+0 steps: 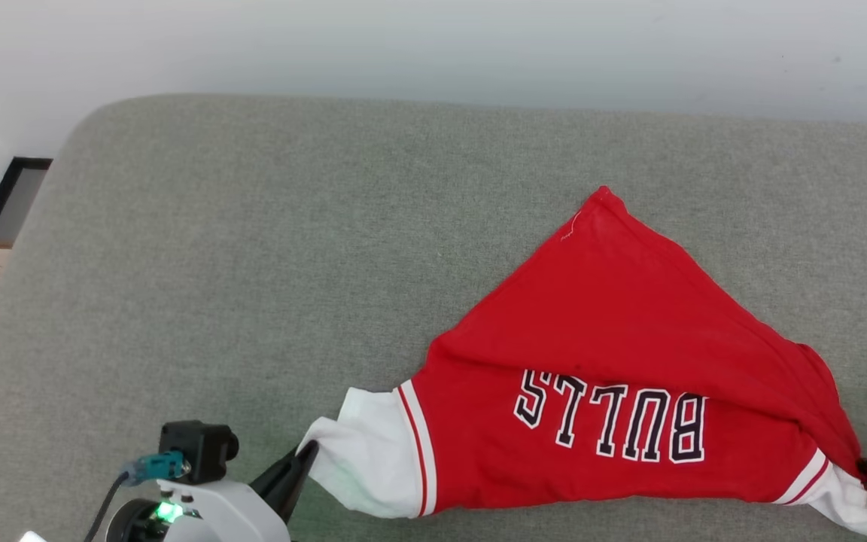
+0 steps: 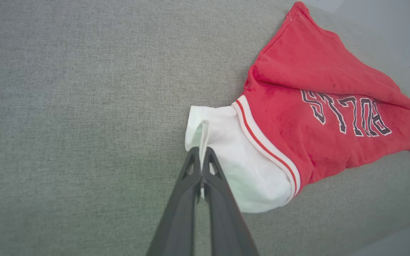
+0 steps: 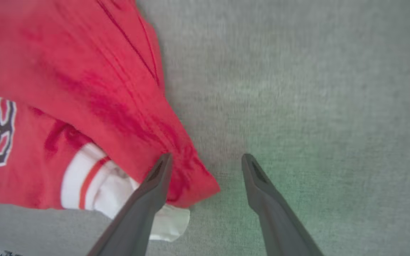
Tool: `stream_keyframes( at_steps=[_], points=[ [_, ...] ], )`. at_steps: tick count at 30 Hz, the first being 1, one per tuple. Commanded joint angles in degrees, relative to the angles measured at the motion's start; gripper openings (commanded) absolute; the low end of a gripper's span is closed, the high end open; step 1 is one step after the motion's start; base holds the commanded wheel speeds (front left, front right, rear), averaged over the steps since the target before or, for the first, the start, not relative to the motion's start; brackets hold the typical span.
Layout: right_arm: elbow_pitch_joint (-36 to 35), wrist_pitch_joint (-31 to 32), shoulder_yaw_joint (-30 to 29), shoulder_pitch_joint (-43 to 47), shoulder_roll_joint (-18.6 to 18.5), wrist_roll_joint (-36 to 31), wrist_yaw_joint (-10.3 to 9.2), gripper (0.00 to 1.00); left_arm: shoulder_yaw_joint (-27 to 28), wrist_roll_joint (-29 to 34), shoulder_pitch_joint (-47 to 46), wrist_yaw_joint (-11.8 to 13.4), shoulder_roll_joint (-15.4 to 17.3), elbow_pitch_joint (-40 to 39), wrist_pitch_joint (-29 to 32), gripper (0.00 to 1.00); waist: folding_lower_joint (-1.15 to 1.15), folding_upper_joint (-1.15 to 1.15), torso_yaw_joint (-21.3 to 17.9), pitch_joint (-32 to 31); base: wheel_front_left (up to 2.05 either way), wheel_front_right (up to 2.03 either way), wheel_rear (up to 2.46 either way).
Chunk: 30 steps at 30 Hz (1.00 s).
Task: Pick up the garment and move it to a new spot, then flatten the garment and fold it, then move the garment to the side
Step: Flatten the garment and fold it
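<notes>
Pinching a white sleeve of the garment (image 1: 614,324) at lower left, probably to spread it, the left gripper (image 2: 201,156) was closed; the right gripper (image 3: 206,160) gaped empty.

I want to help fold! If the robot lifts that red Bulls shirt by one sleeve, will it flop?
Probably floppy: the garment lies creased and bunched. Likely light: the left gripper holds its sleeve by a tiny pinch.
</notes>
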Motion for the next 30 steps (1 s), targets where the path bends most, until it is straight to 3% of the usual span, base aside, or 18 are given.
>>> stream_keyframes(
  at_steps=[1,7,13,23,30],
  points=[
    [-2.2,0.4,-0.1,-0.6,-0.6,0.7,-0.04,1.00,-0.1,-0.2,0.5,-0.2,-0.1,0.0,-0.2,0.00,0.00,0.00,0.2,-0.4,0.00,0.00,0.00],
    [-9.7,0.0,1.1,-3.9,-1.9,1.2,-0.02,1.00,-0.7,0.3,0.1,-0.4,-0.5,-0.3,0.2,0.00,0.00,0.00,1.4,-0.7,0.00,0.00,0.00],
    [-12.7,-6.5,7.0,-12.2,-3.3,-1.5,-0.02,1.00,-1.8,1.2,-2.1,-1.7,-2.2,-0.3,0.9,0.00,0.00,0.00,4.4,0.4,0.00,0.00,0.00],
    [3.0,-20.2,24.0,-30.8,-8.7,-3.8,-0.03,1.00,-3.9,2.9,-7.2,-4.6,-6.8,2.1,1.8,0.00,0.00,0.00,11.8,5.0,0.00,0.00,0.00],
    [14.9,-18.4,35.6,-40.2,-11.1,0.8,-0.03,1.00,-5.2,3.6,-9.7,-6.4,-10.1,4.5,1.6,0.00,0.00,0.00,16.0,8.2,0.00,0.00,0.00]
  ],
)
